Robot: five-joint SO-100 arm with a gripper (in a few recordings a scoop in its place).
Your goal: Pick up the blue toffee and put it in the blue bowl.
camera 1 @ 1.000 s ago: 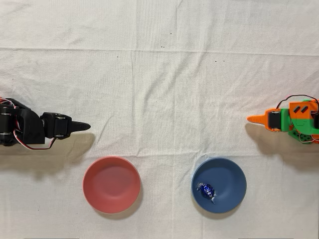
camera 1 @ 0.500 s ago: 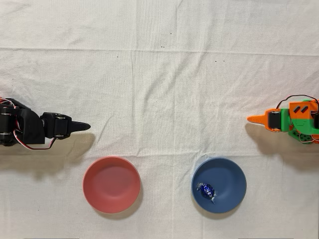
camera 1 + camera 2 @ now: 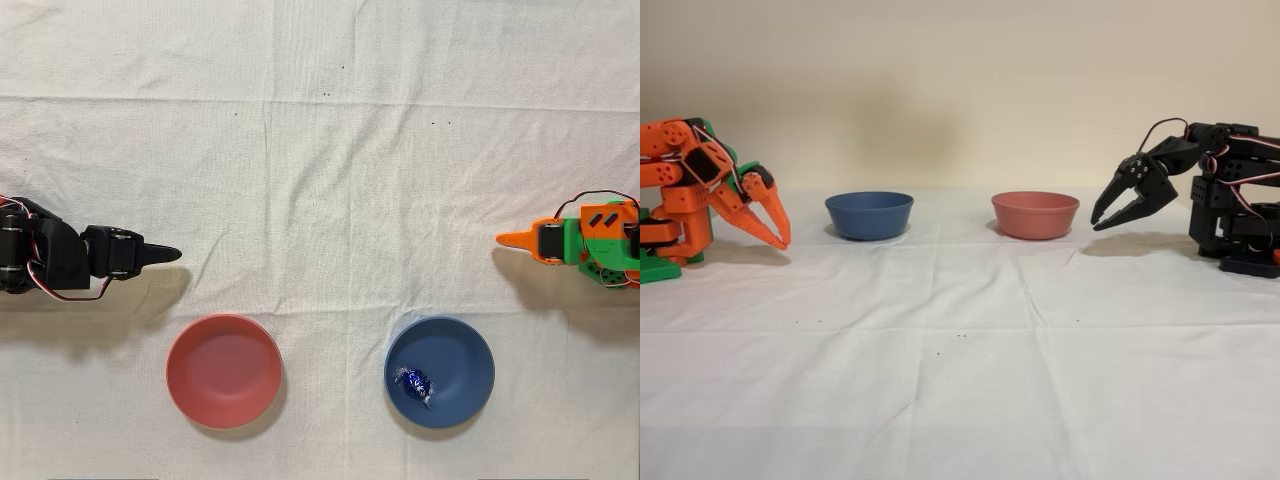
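While tool (image 3: 778, 237) pressed together, shiny blue toffee (image 3: 414, 383) lies inside blue bowl (image 3: 470, 350).

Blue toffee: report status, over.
End effector shut, empty, parked beside blue bowl. Blue toffee lying inside the bowl. Nothing in the way.

Open cloth (image 3: 330, 180) beyond both bowls (image 3: 440, 372)

orange arm (image 3: 685, 165) with green base, black-and-red cables, pointed orange fingers (image 3: 768, 215)
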